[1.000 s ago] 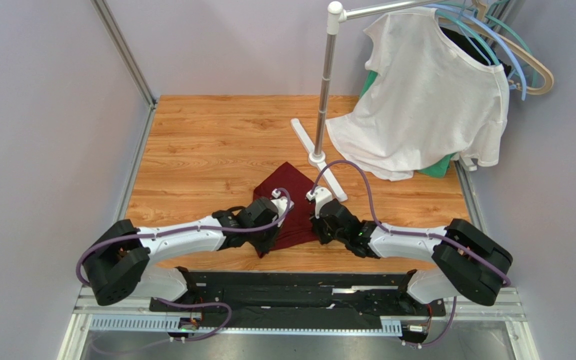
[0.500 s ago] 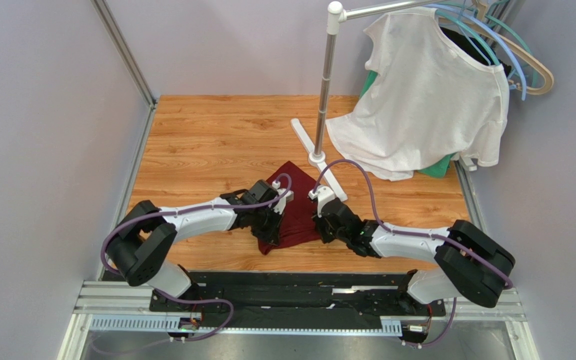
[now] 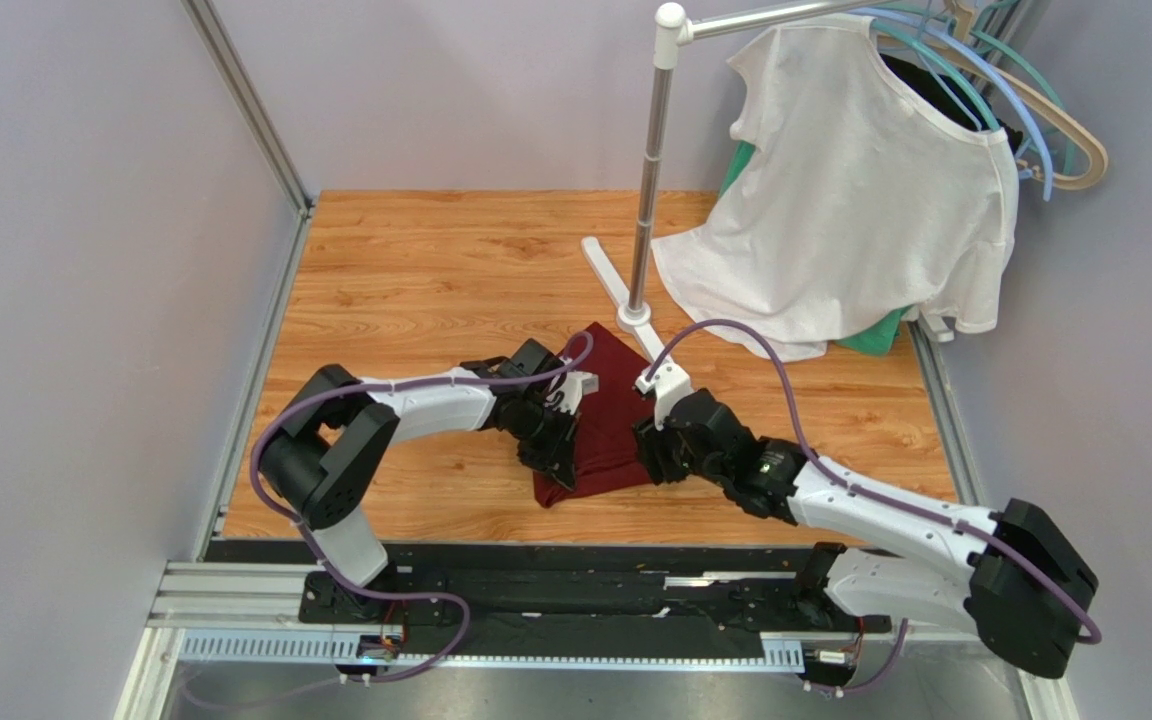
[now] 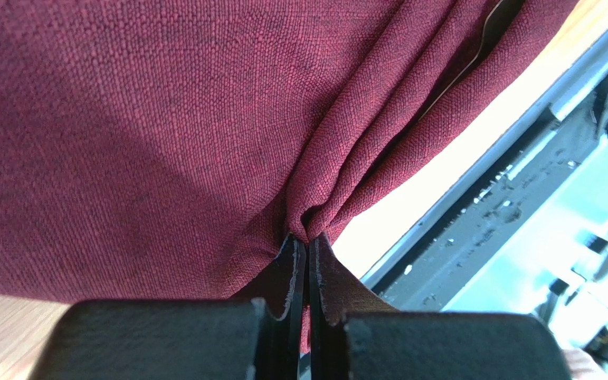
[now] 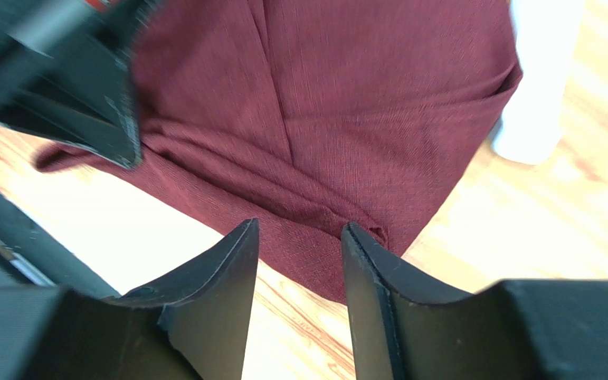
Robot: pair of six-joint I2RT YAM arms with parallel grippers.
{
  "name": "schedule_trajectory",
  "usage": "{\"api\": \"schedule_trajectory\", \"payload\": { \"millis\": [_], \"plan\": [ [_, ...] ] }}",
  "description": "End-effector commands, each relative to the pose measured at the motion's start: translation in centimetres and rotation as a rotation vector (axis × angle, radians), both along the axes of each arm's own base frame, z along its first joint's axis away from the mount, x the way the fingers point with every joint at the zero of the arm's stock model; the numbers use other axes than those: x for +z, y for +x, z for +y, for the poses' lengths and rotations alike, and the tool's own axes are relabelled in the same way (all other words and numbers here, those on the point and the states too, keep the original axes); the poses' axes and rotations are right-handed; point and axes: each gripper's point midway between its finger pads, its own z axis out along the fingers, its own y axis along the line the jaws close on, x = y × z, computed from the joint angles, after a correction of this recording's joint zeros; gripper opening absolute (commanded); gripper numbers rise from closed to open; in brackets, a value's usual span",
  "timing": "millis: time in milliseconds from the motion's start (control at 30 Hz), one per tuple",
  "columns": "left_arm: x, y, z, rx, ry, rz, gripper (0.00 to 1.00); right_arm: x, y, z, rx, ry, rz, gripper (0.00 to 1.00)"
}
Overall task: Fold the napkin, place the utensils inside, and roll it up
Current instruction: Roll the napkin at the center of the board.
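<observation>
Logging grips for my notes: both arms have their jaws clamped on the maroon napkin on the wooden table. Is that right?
Not quite. Only the left arm has its jaws clamped on the napkin, as the left wrist view shows. On the right arm the jaws stand apart over the napkin's edge, gripping nothing, as the right wrist view shows.

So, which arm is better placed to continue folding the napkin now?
Left, probably. The left gripper is shut on a pinch of the napkin, so it can pull the fold over. The right gripper stands open above the cloth's edge, gripping nothing.
</observation>
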Motion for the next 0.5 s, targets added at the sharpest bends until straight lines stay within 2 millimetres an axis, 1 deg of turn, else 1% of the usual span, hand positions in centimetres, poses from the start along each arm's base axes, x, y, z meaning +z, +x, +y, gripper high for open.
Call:
{"api": "schedule_trajectory", "payload": {
  "millis": [0, 67, 100, 133, 167, 200, 233, 267, 300, 333, 367, 433, 467],
  "plan": [
    [-4.0, -2.1, 3.6, -0.029, 0.183, 0.095, 0.0, 3.8, 0.4, 0.6, 0.022, 0.047, -0.065, 0.48],
    [-4.0, -2.2, 3.4, -0.037, 0.174, 0.124, 0.0, 4.3, -0.2, 1.0, 0.039, 0.078, -0.041, 0.5],
    [-4.0, -2.1, 3.4, -0.035, 0.168, 0.133, 0.0, 4.5, -0.3, 1.4, 0.047, 0.093, -0.029, 0.56],
    [-4.0, -2.3, 3.2, -0.038, 0.152, 0.156, 0.0, 4.4, -1.0, 2.0, 0.074, 0.114, 0.004, 0.59],
    [-4.0, -2.2, 3.1, -0.04, 0.144, 0.161, 0.0, 4.0, -1.2, 2.4, 0.077, 0.122, 0.031, 0.62],
    [-4.0, -2.0, 3.2, -0.034, 0.14, 0.167, 0.0, 4.0, -1.4, 2.8, 0.08, 0.128, 0.043, 0.63],
    [-4.2, -2.0, 3.2, -0.032, 0.141, 0.18, 0.0, 3.7, -1.9, 3.2, 0.097, 0.137, 0.055, 0.62],
    [-4.2, -2.0, 3.2, -0.029, 0.139, 0.188, 0.0, 4.2, -1.7, 4.1, 0.103, 0.184, 0.034, 0.61],
    [-4.2, -2.0, 3.2, -0.026, 0.135, 0.195, 0.0, 4.3, -1.7, 4.5, 0.078, 0.227, 0.049, 0.61],
    [-4.3, -2.0, 3.2, -0.022, 0.128, 0.205, 0.0, 3.9, -1.7, 4.7, 0.069, 0.249, 0.055, 0.61],
    [-4.3, -2.0, 3.2, -0.02, 0.124, 0.208, 0.0, 4.5, -1.5, 5.5, 0.073, 0.295, 0.047, 0.6],
    [-4.3, -1.9, 3.2, -0.016, 0.121, 0.213, 0.0, 3.5, -1.9, 6.3, 0.06, 0.311, 0.125, 0.56],
    [-4.2, -1.8, 3.2, -0.015, 0.117, 0.213, 0.0, 4.1, -1.7, 7.2, 0.063, 0.345, 0.133, 0.55]
  ]
}}
